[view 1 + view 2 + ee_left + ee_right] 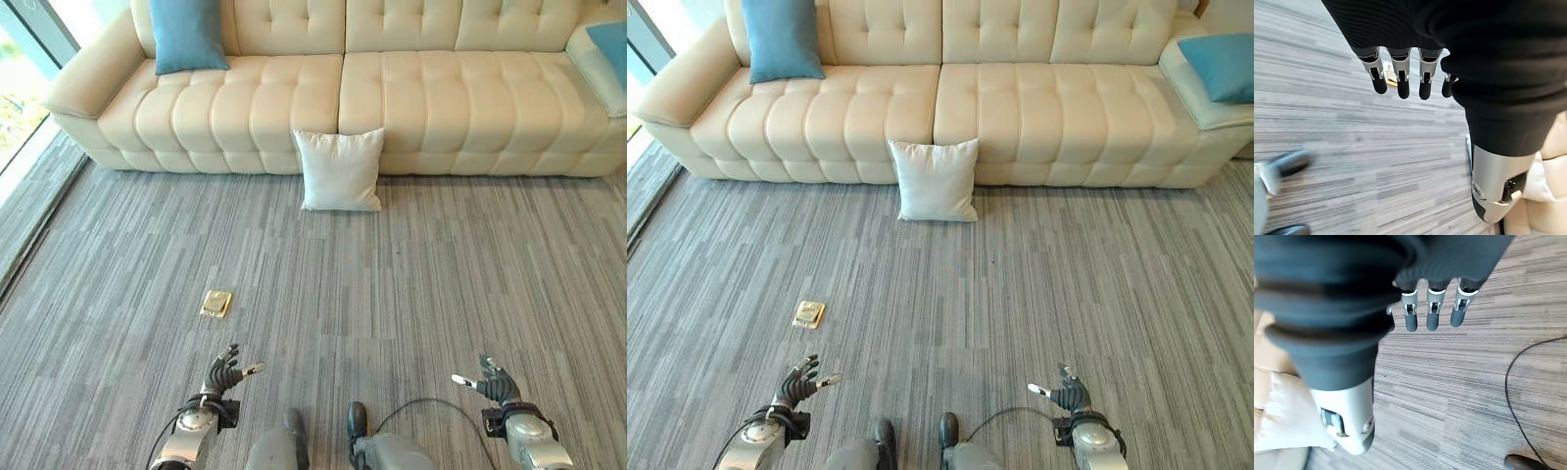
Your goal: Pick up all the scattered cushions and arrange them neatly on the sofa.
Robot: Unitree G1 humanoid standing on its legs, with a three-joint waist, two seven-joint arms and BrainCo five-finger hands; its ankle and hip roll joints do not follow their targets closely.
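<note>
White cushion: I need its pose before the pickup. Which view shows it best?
The right eye view: the white cushion shows whole, leaning on the sofa front. The left eye view matches; wrist views catch just part of it.

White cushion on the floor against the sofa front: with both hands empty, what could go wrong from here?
1. The white cushion leans on the sofa base; a one-sided grab may tip it flat.
2. The small gold floor plate lies on the carpet between the left hand and the cushion, a possible trip point.
3. The right hand is open and far off.
</note>
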